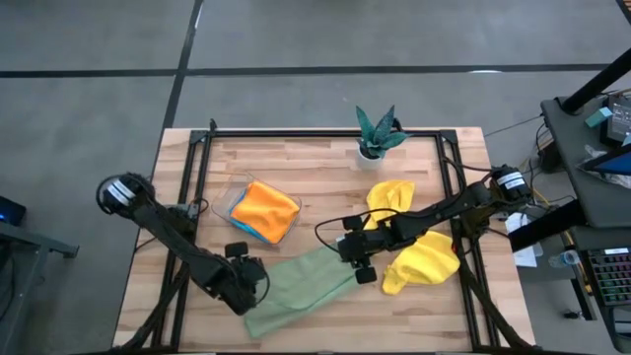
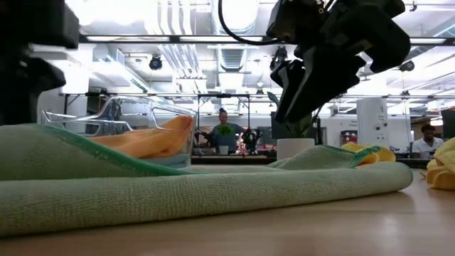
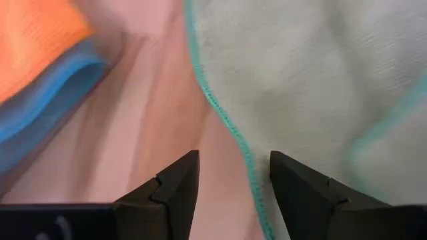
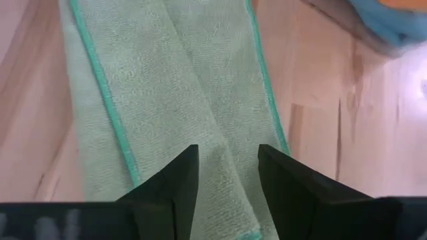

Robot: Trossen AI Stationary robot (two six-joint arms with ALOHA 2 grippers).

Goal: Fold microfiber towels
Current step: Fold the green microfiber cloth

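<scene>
- Nearest the low camera lies the pale green towel point(image 2: 213, 188), stretched flat along the near edge of the table point(image 1: 315, 158) as a long, doubled-over strip, a teal hem running its length.
- At its left end the left gripper point(image 1: 248, 279) hovers low, fingers point(image 3: 175, 187) parted and empty, straddling the hem; I judge it is lined up to pinch that edge for the next fold.
- At the strip's right end the right gripper point(image 1: 359, 258) hangs just above the cloth, jaws partly apart with nothing between them, aimed down over the middle of the strip.
- With an arm at each end, the pair look set to lift both ends together, so the fold stays square; the soft cloth could sag or slip if only one end is caught.
- Farther back on the left, the orange towel point(image 1: 266, 209) sits folded on a bright blue towel point(image 1: 243, 231) inside the clear tray point(image 1: 231, 190), seemingly the finished stack.
- To the right, two yellow towels lie crumpled: one point(image 1: 390, 196) beyond the right arm, the other point(image 1: 424, 262) nearer, beside the right gripper. They look not yet folded.
- At the far edge stands a small potted plant point(image 1: 377, 133), well clear of the work.
</scene>
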